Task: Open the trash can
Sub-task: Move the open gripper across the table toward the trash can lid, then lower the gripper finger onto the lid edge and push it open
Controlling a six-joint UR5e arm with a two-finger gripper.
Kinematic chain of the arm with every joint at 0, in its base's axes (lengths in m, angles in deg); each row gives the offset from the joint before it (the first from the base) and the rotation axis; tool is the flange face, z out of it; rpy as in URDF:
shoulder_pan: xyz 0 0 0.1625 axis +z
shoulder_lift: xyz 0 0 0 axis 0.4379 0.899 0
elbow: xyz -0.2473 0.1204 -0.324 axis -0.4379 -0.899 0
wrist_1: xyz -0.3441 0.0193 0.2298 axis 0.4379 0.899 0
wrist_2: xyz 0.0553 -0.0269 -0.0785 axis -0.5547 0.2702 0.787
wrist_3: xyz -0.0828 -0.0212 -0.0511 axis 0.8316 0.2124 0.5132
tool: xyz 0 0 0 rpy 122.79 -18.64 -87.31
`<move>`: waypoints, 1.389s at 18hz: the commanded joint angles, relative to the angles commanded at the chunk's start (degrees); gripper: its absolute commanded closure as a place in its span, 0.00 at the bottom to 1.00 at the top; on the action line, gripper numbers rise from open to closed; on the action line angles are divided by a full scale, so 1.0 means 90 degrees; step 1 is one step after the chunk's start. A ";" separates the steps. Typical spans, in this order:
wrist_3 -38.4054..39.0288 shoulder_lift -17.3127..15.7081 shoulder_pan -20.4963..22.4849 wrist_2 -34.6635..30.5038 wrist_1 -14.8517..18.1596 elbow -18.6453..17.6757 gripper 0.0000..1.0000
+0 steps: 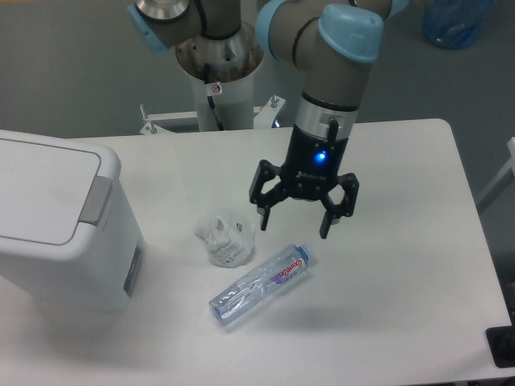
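I see the trash can [56, 221], lid shut, at the worktop's [402, 265] left edge, well apart from my claw [294, 219], which hangs spread wide, gripping nothing.

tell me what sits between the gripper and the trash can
In the camera view, a crumpled white wrapper lies on the table between the open gripper and the trash can; a plastic bottle lies just below the wrapper.
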 joint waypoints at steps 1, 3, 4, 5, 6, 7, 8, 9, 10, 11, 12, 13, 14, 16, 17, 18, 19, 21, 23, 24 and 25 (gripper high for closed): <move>0.0088 0.0000 -0.0029 0.0049 0.0000 0.0029 0.00; 0.0292 -0.0010 -0.0156 0.0098 0.0000 0.0088 0.00; 0.0448 -0.0029 -0.0263 0.0098 0.0000 0.0156 0.00; 0.0624 -0.0087 -0.0390 0.0098 0.0000 0.0224 0.00; 0.0771 -0.0107 -0.0516 0.0098 -0.0010 0.0273 0.00; 0.0888 -0.0108 -0.0672 0.0098 -0.0010 0.0341 0.00; 0.1005 -0.0108 -0.0829 0.0098 -0.0010 0.0419 0.00; 0.1103 -0.0108 -0.0956 0.0098 -0.0010 0.0488 0.00; 0.1172 -0.0108 -0.1093 0.0098 -0.0010 0.0517 0.00; 0.1211 -0.0117 -0.1229 0.0088 -0.0010 0.0527 0.00; 0.1221 -0.0137 -0.1356 0.0059 -0.0010 0.0518 0.00; 0.1221 -0.0166 -0.1445 0.0049 -0.0010 0.0498 0.00; 0.1212 -0.0166 -0.1504 0.0030 0.0000 0.0469 0.00; 0.1192 -0.0186 -0.1660 0.0020 -0.0020 0.0362 0.00; 0.1153 -0.0205 -0.1699 0.0010 -0.0029 0.0274 0.00; 0.1105 -0.0254 -0.1709 0.0001 -0.0049 0.0148 0.00; 0.1104 -0.0293 -0.1719 -0.0019 -0.0059 0.0069 0.00; 0.1095 -0.0332 -0.1767 -0.0068 -0.0059 -0.0097 0.00; 0.1094 -0.0313 -0.1778 -0.0078 -0.0059 -0.0205 0.00; 0.1094 -0.0313 -0.1797 -0.0078 -0.0059 -0.0224 0.00; 0.1104 -0.0303 -0.1845 -0.0078 -0.0068 -0.0225 0.00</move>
